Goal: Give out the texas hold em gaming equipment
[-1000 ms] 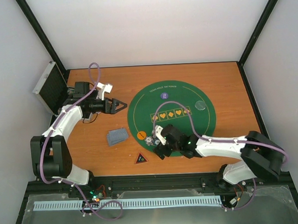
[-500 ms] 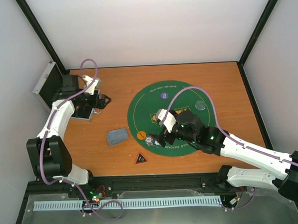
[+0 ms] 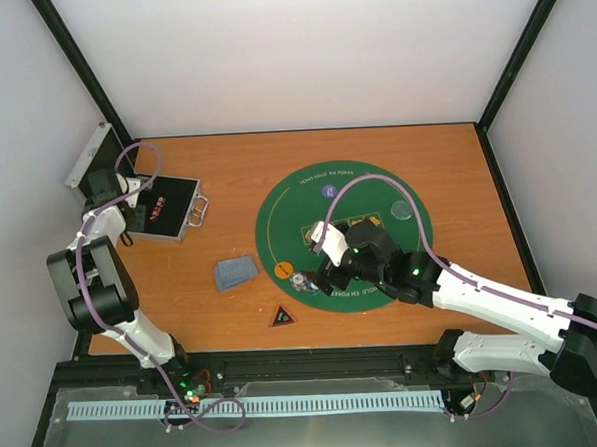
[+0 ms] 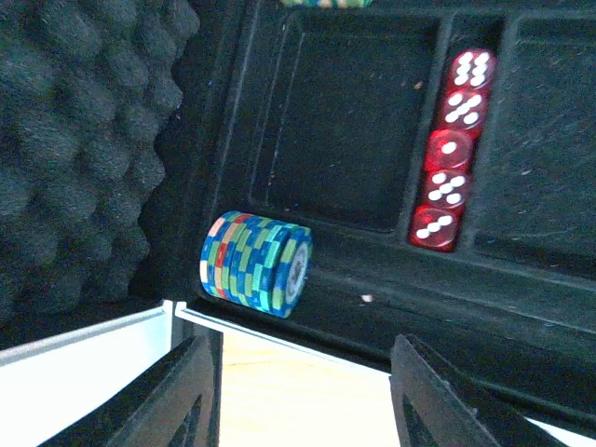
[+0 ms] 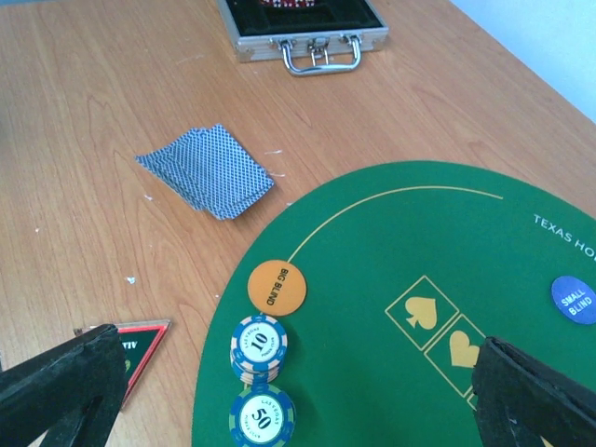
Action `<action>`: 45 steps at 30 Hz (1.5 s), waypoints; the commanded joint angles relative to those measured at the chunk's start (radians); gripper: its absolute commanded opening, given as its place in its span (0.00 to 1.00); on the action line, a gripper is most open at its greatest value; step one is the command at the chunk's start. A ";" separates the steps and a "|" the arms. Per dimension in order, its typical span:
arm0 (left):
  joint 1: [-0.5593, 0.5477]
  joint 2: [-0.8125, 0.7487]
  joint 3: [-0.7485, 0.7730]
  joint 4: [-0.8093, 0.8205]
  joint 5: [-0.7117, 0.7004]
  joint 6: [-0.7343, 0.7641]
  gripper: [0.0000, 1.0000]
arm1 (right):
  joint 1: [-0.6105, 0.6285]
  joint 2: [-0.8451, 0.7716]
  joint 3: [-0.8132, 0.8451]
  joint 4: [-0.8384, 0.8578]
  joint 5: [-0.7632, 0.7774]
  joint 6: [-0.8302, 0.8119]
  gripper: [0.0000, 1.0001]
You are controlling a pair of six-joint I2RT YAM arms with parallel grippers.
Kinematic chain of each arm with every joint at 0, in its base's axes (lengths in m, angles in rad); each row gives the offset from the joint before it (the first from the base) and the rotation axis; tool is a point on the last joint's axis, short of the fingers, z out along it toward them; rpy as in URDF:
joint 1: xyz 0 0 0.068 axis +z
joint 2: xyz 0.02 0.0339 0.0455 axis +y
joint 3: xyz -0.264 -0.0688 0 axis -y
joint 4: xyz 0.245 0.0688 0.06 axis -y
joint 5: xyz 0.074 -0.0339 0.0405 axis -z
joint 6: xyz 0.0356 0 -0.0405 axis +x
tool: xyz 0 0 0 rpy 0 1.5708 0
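Green-blue chip stack (image 4: 256,263) in case (image 4: 354,121) seems next: left gripper (image 4: 303,391), parted, must straddle and close; right gripper (image 5: 298,400) gapes empty.

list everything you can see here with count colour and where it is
table: one, orange-brown wood
mat: one, green, round, mid table
case: one, silver, black-lined, open, far left
dice: five, red, in a row inside the case
chip stacks: at least two, mostly blue-green, inside the case, one on its side
card pile: one, grey-blue backs, on wood left of the mat
big blind disc: one, orange, mat's left edge
small blind disc: one, blue, far part of mat
clear disc: one, right part of mat
chip piles: two, blue-white and green-blue, beside the orange disc
triangle: one, dark, red-edged, on wood
left gripper: black, open, over the case
right gripper: black, open, over the chip piles
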 commanded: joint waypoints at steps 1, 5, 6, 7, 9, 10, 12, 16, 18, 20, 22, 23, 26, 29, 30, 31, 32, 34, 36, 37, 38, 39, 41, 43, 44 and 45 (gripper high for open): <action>0.024 0.062 0.013 0.084 -0.066 0.023 0.57 | -0.006 0.021 0.037 -0.017 0.008 -0.006 1.00; 0.028 0.095 0.007 0.122 -0.086 0.026 0.55 | -0.006 0.029 0.043 -0.011 0.003 -0.007 1.00; 0.028 0.104 0.006 0.135 -0.091 0.028 0.52 | -0.006 0.033 0.045 -0.010 0.002 -0.008 1.00; 0.030 0.113 0.009 0.144 -0.092 0.032 0.50 | -0.006 0.036 0.048 -0.011 0.003 -0.009 1.00; 0.030 0.134 0.021 0.151 -0.078 0.034 0.47 | -0.006 0.042 0.049 -0.013 -0.001 -0.009 1.00; 0.031 0.142 0.027 0.155 -0.067 0.031 0.45 | -0.006 0.046 0.049 -0.014 -0.002 -0.010 1.00; 0.031 0.154 0.038 0.163 -0.056 0.032 0.41 | -0.006 0.048 0.047 -0.016 -0.003 -0.009 1.00; 0.030 0.182 0.055 0.166 -0.049 0.036 0.39 | -0.006 0.045 0.044 -0.022 0.003 -0.009 1.00; 0.031 0.199 0.063 0.168 -0.056 0.037 0.40 | -0.006 0.039 0.042 -0.022 0.006 -0.009 1.00; 0.031 0.209 0.067 0.170 -0.058 0.036 0.41 | -0.006 0.035 0.036 -0.022 0.004 -0.009 1.00; 0.031 0.213 0.067 0.172 -0.059 0.033 0.42 | -0.006 0.036 0.034 -0.025 0.003 -0.009 1.00; 0.032 0.213 0.066 0.174 -0.060 0.032 0.43 | -0.006 0.037 0.033 -0.025 0.003 -0.009 1.00; 0.031 0.211 0.064 0.176 -0.047 0.038 0.43 | -0.006 0.042 0.029 -0.021 0.000 -0.007 1.00; 0.031 0.217 0.066 0.160 -0.022 0.040 0.43 | -0.006 0.047 0.028 -0.020 -0.001 -0.009 1.00; 0.031 0.217 0.064 0.152 -0.008 0.041 0.42 | -0.007 0.047 0.029 -0.021 0.000 -0.009 1.00; 0.030 0.215 0.062 0.143 0.010 0.039 0.42 | -0.006 0.047 0.029 -0.022 0.000 -0.009 1.00; 0.031 0.213 0.059 0.134 0.026 0.037 0.42 | -0.006 0.047 0.029 -0.024 0.000 -0.009 1.00; 0.031 0.210 0.056 0.109 0.067 0.035 0.42 | -0.006 0.044 0.028 -0.027 0.003 -0.010 1.00; 0.031 0.207 0.059 0.072 0.100 0.031 0.43 | -0.006 0.041 0.028 -0.030 0.005 -0.010 1.00; 0.031 0.203 0.057 0.057 0.115 0.029 0.43 | -0.006 0.039 0.028 -0.031 0.007 -0.010 1.00; 0.031 0.196 0.050 0.053 0.120 0.029 0.43 | -0.006 0.038 0.029 -0.031 0.010 -0.011 1.00; 0.031 0.190 0.043 0.053 0.124 0.032 0.43 | -0.006 0.037 0.029 -0.032 0.011 -0.011 1.00; 0.030 0.189 0.039 0.059 0.105 0.041 0.43 | -0.006 0.034 0.026 -0.031 0.012 -0.013 1.00; 0.032 0.196 0.044 0.074 0.080 0.045 0.43 | -0.006 0.036 0.026 -0.032 0.010 -0.013 1.00; 0.031 0.200 0.049 0.076 0.073 0.049 0.43 | -0.006 0.036 0.026 -0.033 0.010 -0.012 1.00; 0.031 0.205 0.058 0.076 0.066 0.051 0.43 | -0.006 0.035 0.026 -0.034 0.012 -0.013 1.00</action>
